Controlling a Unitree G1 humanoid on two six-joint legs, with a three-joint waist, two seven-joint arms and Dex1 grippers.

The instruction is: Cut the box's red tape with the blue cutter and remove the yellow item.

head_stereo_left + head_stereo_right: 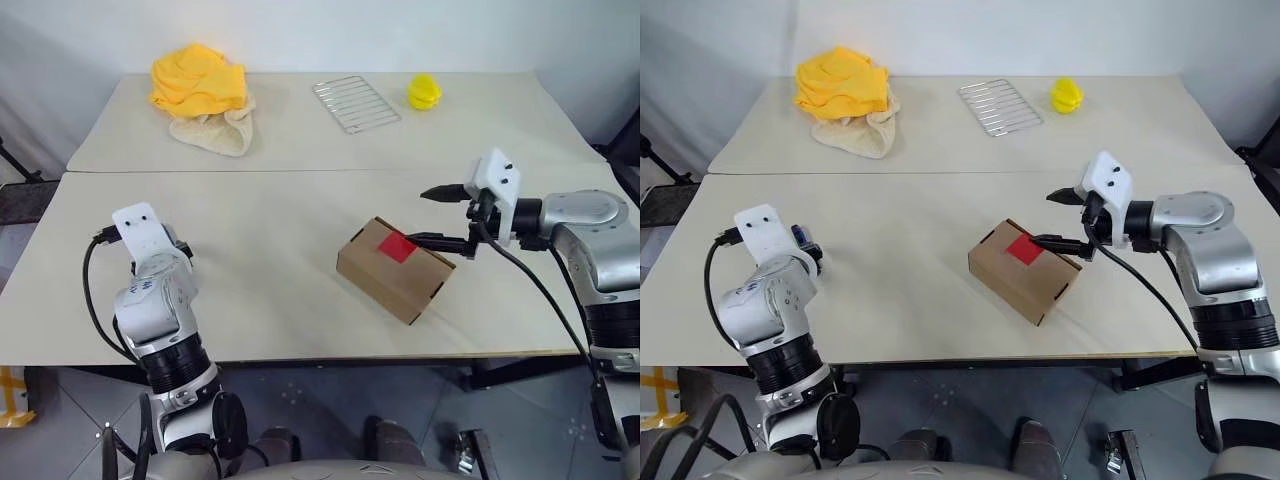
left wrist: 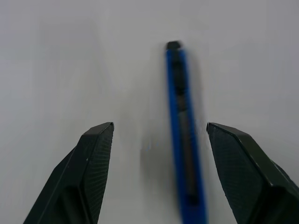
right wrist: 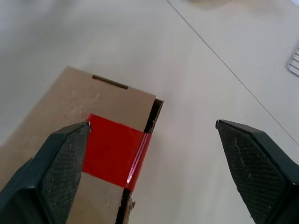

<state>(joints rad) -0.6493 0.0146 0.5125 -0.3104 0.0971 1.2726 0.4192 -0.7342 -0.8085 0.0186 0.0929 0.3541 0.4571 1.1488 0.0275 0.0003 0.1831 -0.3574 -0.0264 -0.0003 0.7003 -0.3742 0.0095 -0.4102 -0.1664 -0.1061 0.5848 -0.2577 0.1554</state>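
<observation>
Blue cutter [image 2: 183,135] flat on table between spread left hand [image 2: 159,175] fingers, ungrasped, right hand [image 3: 152,172] spread over box [image 1: 395,270]

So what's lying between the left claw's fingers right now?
The blue cutter lies on the bare table between the open left claw, nearer one finger, touching neither, in the left wrist view.

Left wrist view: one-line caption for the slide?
Left tool open, fingers on either side of the blue cutter lying on the table, not yet gripped.
</observation>
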